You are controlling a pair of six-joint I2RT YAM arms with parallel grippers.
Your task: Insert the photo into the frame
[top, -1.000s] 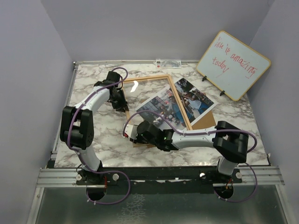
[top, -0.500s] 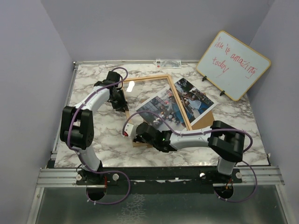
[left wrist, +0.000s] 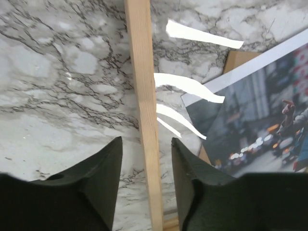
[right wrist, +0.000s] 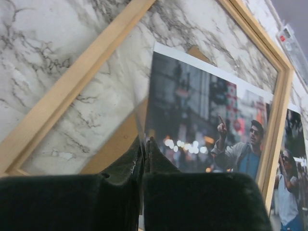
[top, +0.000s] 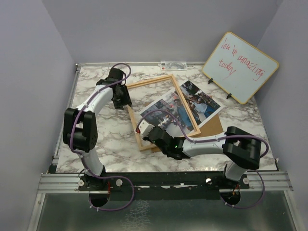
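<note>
Where the marble-patterned table (top: 113, 144) runs along the left wall, the left arm reaches toward the back, and the left gripper (left wrist: 146, 140) hangs over the far end of the frame's left rail. Its dark fingers (left wrist: 103, 178) are spread, one on each side of the thin strip of light wood, with a gap of tabletop showing on both sides, so nothing is clamped. The frame (top: 149, 81) lies flat near the middle of the table, turned so that its long sides slant from rear left to front right, and marble shows through most of its clear pane. Over the near end of the pane sits the right gripper (right wrist: 144, 144), its two fingers pressed tight together with their tips just above the glass; I cannot tell whether anything thin is caught between them. The photo (top: 204, 106) lies flat under the right half of the frame. Its street scene shows through the pane, the right wooden rail crosses over it, and its far part, with the people, sticks out past that rail to the right. A plain brown backing board (top: 213, 126) lies beneath the photo and pokes out at its near right corner. At the rear right a wood-edged whiteboard (top: 240, 67) with red handwriting stands tilted near the wall.
</note>
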